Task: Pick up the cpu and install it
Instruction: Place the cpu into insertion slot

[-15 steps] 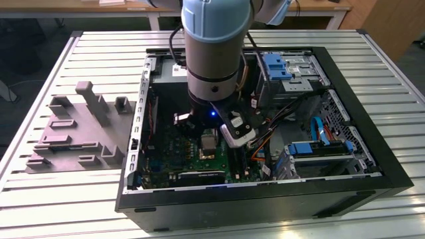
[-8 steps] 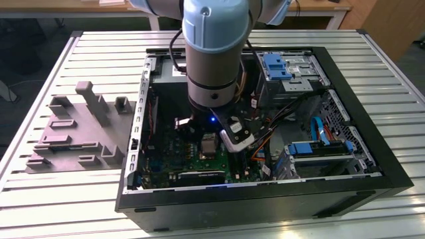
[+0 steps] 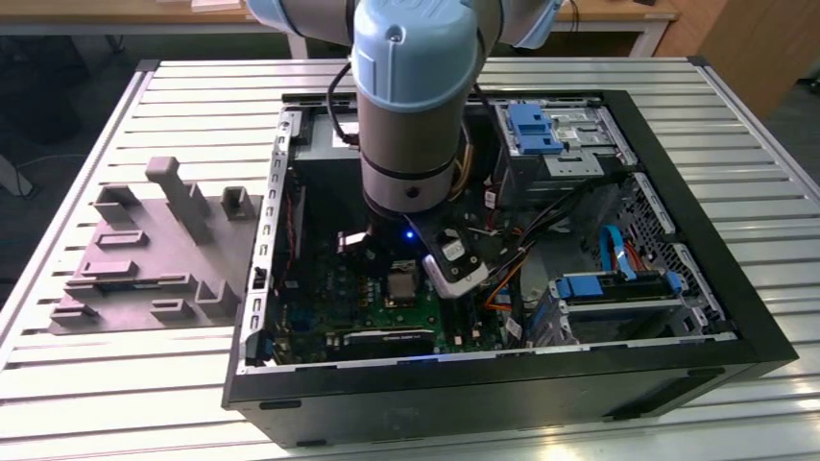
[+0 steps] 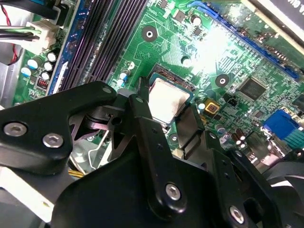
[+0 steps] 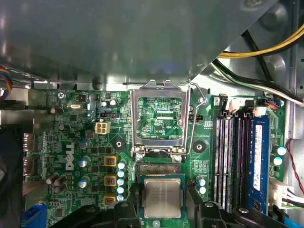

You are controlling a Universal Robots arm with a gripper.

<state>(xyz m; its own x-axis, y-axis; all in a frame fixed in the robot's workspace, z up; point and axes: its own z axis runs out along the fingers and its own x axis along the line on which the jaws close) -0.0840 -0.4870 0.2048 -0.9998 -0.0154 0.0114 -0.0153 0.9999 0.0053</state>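
Gripper (image 4: 165, 105) closed on the cpu (image 5: 162, 198), holding it over its socket (image 4: 172, 74).

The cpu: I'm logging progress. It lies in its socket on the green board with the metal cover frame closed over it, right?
No. The first wrist view shows the metal cover frame flipped open beside the cpu, which is held between the fingers over its socket on the green board.

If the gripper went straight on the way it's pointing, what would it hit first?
Most likely the open socket on the motherboard, which sits directly in line with the gripper under the held cpu. Depth is unclear, so it may already be in contact.
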